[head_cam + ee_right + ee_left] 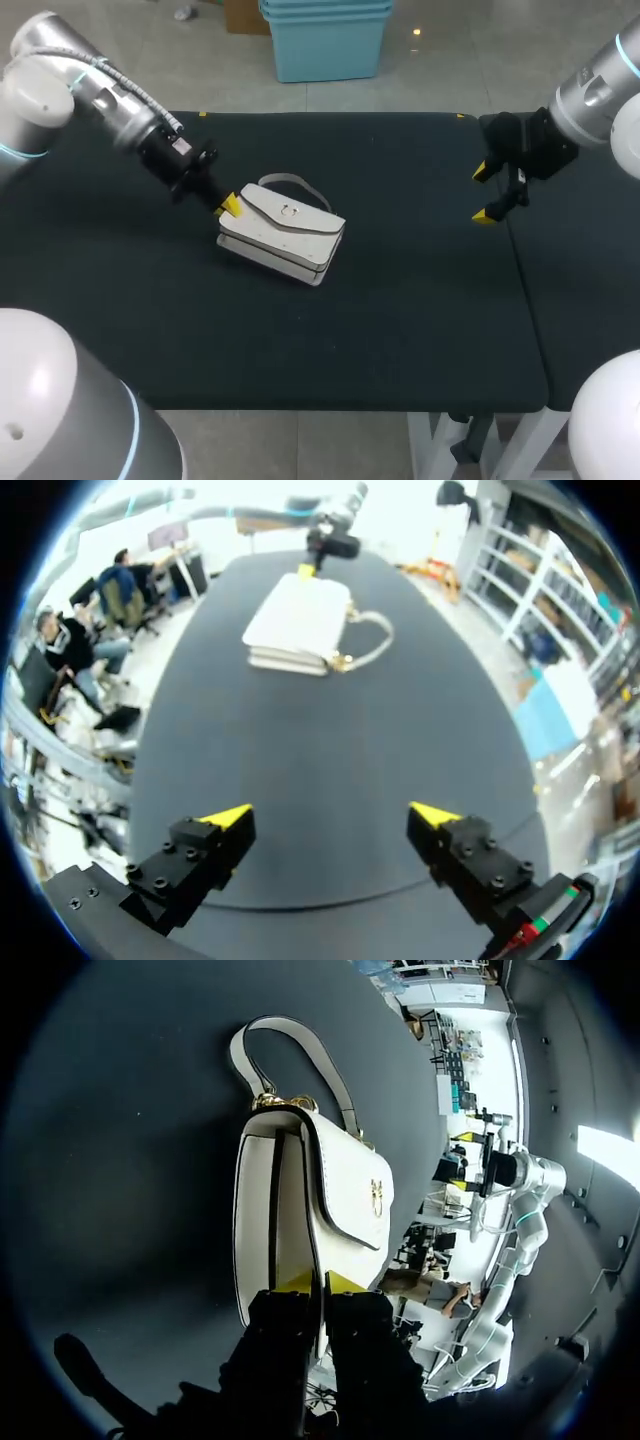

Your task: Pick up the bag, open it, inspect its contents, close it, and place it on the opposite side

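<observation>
A white handbag (283, 237) lies flat on the black table, left of the middle, its flap with a gold clasp (290, 210) facing up and its handle (286, 181) towards the far edge. My left gripper (228, 206) sits at the bag's left end. In the left wrist view its yellow tips (320, 1282) are pinched together on the dark-edged side rim of the front panel of the bag (340, 1190). My right gripper (487, 193) hangs open and empty over the table's right side, far from the bag (297, 623). Its fingers (225, 820) stand wide apart.
The black tabletop (400, 330) stretches from the bag to the right arm. A seam or table edge (525, 290) runs front to back under the right gripper, with another dark surface beyond it.
</observation>
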Controlling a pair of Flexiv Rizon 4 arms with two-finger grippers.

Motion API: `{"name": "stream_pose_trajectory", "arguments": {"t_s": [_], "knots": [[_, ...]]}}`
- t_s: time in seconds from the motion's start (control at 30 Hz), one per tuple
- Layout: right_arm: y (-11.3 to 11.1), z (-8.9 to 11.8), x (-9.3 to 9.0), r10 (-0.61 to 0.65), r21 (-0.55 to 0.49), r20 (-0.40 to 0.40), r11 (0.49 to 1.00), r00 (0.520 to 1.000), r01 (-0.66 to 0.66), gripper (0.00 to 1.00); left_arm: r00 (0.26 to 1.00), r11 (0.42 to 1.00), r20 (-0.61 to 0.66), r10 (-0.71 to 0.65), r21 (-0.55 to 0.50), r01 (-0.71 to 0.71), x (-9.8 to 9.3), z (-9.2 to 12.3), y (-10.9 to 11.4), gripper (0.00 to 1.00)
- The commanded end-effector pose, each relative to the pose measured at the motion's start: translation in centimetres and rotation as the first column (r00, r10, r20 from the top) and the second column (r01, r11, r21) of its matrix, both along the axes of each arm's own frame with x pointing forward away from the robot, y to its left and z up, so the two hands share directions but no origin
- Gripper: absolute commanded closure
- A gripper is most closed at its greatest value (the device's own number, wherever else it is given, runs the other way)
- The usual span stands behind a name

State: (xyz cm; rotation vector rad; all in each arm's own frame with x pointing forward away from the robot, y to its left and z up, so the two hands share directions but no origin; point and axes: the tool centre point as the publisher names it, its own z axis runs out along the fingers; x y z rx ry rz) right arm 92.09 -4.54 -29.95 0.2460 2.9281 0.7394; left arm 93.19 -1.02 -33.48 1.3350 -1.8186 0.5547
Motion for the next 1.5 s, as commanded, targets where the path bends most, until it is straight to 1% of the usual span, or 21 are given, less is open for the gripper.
{"name": "stream_pose_trajectory", "arguments": {"t_s": [0.03, 0.17, 0.73, 0.8, 0.93, 1.17, 1.3, 1.5], "knots": [[0.0, 0.0, 0.0, 0.0, 0.0, 0.0, 1.0, 1.0, 0.0, 0.0, 0.902, 0.932, 0.234, 0.363, -0.11, -0.346, -0.4, -0.6, -0.3, 1.0], [0.0, 0.0, 0.0, 0.0, 0.0, 0.0, 1.0, 1.0, 0.0, 0.0, 0.901, 0.929, 0.225, 0.371, -0.099, -0.358, -0.4, -0.9, -0.9, 1.0], [0.0, 0.0, 0.0, 0.0, 0.0, 0.0, 1.0, 1.0, 0.0, 0.0, 0.901, 0.929, 0.225, 0.371, -0.099, -0.358, -0.4, -0.9, -0.9, 1.0], [0.0, 0.0, 0.0, 0.0, 0.0, 0.0, 1.0, 1.0, 0.0, 0.0, 0.907, 0.93, 0.206, 0.367, -0.095, -0.354, -0.2, -1.1, -1.5, 1.0], [0.0, 0.0, 0.0, 0.0, 0.0, 0.0, 1.0, 1.0, 0.0, 0.0, 0.944, 0.956, 0.156, 0.292, -0.087, -0.281, 0.0, -1.5, -2.9, 1.0], [0.0, 0.0, 0.0, 0.0, 0.0, 0.0, 1.0, 1.0, 0.0, 0.0, 0.972, 0.974, 0.07, 0.224, -0.05, -0.22, 0.6, -2.2, -5.5, 1.0], [0.0, 0.0, 0.0, 0.0, 0.0, 0.0, 1.0, 1.0, 0.0, 0.0, 0.975, 0.978, 0.073, 0.208, -0.034, -0.206, 0.7, -2.7, -7.1, 1.0], [0.0, 0.0, 0.0, 0.0, 0.0, 0.0, 1.0, 1.0, 0.0, 0.0, 0.985, 0.987, 0.062, 0.161, -0.034, -0.159, 0.7, -2.7, -9.0, 1.0]]}}
